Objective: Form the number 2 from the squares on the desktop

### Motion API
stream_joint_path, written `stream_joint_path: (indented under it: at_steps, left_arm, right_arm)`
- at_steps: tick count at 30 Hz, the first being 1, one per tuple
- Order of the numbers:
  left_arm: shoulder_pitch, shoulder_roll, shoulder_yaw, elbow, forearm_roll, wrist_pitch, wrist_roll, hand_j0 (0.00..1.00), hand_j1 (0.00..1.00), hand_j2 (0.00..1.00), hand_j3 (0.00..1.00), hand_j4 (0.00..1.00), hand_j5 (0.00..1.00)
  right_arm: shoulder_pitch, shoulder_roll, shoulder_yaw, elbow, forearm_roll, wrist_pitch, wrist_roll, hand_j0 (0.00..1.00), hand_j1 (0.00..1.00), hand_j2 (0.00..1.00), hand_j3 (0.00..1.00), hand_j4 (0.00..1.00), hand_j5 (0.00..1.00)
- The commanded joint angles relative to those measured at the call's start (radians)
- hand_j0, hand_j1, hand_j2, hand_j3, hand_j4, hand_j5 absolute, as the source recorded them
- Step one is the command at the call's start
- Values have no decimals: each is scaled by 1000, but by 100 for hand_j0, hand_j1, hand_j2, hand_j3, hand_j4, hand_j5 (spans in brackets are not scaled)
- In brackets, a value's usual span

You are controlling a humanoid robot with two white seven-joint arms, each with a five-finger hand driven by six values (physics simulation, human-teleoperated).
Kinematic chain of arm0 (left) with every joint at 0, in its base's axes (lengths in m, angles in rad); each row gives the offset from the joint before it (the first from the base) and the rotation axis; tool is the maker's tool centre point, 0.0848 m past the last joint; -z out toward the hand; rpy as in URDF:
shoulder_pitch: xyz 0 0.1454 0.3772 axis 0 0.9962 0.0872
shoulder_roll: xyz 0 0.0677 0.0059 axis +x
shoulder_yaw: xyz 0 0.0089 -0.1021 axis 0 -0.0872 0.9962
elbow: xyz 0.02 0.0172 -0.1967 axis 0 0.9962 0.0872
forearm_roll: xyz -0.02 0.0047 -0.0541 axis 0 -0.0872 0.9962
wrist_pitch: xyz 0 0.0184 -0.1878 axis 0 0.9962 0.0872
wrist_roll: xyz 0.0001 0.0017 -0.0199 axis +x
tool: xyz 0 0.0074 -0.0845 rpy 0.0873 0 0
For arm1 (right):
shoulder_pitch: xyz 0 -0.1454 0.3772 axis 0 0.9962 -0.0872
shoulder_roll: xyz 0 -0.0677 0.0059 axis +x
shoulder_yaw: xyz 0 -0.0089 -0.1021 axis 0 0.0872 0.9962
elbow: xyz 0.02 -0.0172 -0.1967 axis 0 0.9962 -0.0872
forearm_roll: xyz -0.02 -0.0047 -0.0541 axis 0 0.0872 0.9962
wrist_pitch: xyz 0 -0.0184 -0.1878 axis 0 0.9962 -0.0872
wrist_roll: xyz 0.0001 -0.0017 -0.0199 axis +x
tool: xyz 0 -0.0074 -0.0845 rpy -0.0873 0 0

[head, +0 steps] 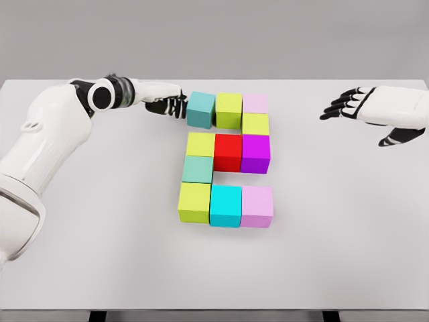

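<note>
The left hand, fingers curled, touches the left side of the teal block on the tabletop, while the right hand hovers spread open far right of that block.

White table, eleven cubes set in the form of a 2. Top row: teal cube, lime cube, pale pink cube. Below the pink: second lime cube. Middle row: lime, red cube, magenta cube. Left link: mint cube. Bottom row: lime, cyan cube, lilac cube. Left hand lay at the teal cube's left face, apparently touching; fingers were partly hidden. Right hand hovered well apart at right, fingers spread.
</note>
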Motion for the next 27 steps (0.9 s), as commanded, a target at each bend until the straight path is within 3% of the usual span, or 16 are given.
stream_joint_path:
  at_steps: [1,27]
  left_arm:
    - [0,0,3,-5,4,-5,-1,38,38,38,38,38,38]
    - [2,14,13,-25,19,-35,-28,40,40,40,40,40,40]
  right_arm:
    - [0,0,1,0,-3,3,0,100,100,100,100,100,100]
    - [21,-40,-3,-43,-9,3,0,100,100,100,100,100,100]
